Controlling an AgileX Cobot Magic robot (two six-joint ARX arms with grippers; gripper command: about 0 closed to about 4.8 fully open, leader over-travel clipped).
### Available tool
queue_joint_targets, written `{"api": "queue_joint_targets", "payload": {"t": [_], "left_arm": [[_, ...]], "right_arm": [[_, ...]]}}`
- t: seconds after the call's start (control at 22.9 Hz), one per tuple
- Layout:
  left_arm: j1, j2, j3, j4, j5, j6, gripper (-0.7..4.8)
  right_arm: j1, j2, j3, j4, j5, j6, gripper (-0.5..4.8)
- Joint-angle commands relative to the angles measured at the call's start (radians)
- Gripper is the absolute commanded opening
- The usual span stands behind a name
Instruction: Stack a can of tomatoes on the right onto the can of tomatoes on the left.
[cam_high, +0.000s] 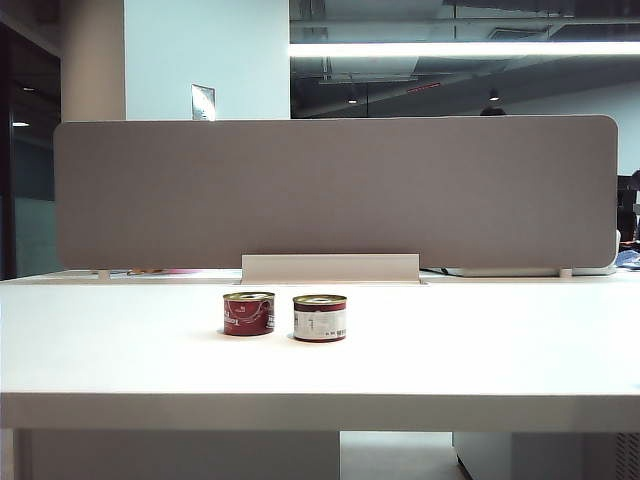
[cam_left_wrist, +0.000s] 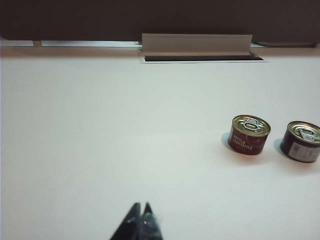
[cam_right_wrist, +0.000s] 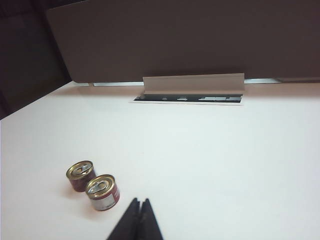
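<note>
Two small tomato cans with gold pull-tab lids stand side by side on the white table. The left can (cam_high: 248, 313) (cam_left_wrist: 249, 135) (cam_right_wrist: 80, 175) shows a red label. The right can (cam_high: 320, 317) (cam_left_wrist: 301, 141) (cam_right_wrist: 103, 192) shows a white label panel. A small gap separates them. My left gripper (cam_left_wrist: 141, 205) is shut and empty, well short of the cans. My right gripper (cam_right_wrist: 140, 201) is shut too, holding nothing, high above the table and well short of the cans. Neither arm shows in the exterior view.
A grey partition panel (cam_high: 335, 190) runs along the table's far edge, with a white cable-slot cover (cam_high: 330, 268) behind the cans. The white table (cam_high: 480, 340) stretches wide on both sides of the cans.
</note>
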Motion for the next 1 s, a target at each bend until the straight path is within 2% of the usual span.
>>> {"api": "queue_joint_targets", "payload": {"t": [0.04, 0.26, 0.61, 0.7, 0.74, 0.78, 0.87, 0.96, 1.0], "left_arm": [[0.001, 0.0, 0.003, 0.008, 0.005, 0.003, -0.06], [0.001, 0.0, 0.003, 0.008, 0.005, 0.003, -0.06], [0.001, 0.0, 0.003, 0.008, 0.005, 0.003, -0.06], [0.001, 0.0, 0.003, 0.006, 0.005, 0.003, -0.06], [0.001, 0.0, 0.003, 0.006, 0.004, 0.003, -0.06], [0.001, 0.0, 0.003, 0.006, 0.005, 0.003, -0.06], [0.001, 0.0, 0.003, 0.006, 0.004, 0.003, -0.06], [0.001, 0.0, 0.003, 0.006, 0.004, 0.003, -0.06], [0.001, 0.0, 0.003, 0.006, 0.004, 0.003, -0.06]], "right_arm": [[0.002, 0.183, 0.072, 0.135, -0.003, -0.027, -0.05], [0.079, 0.454, 0.188, 0.177, -0.002, -0.063, -0.05], [0.274, 0.863, 0.312, 0.279, 0.006, -0.149, 0.03], [0.307, 0.954, 0.343, 0.284, 0.009, -0.164, 0.42], [0.337, 1.021, 0.375, 0.284, 0.01, -0.167, 0.95], [0.344, 1.041, 0.386, 0.284, 0.01, -0.172, 1.09], [0.38, 1.129, 0.439, 0.283, 0.019, -0.204, 1.86], [0.41, 1.201, 0.492, 0.283, 0.052, -0.211, 3.14], [0.423, 1.239, 0.521, 0.282, 0.058, -0.211, 4.04]]}}
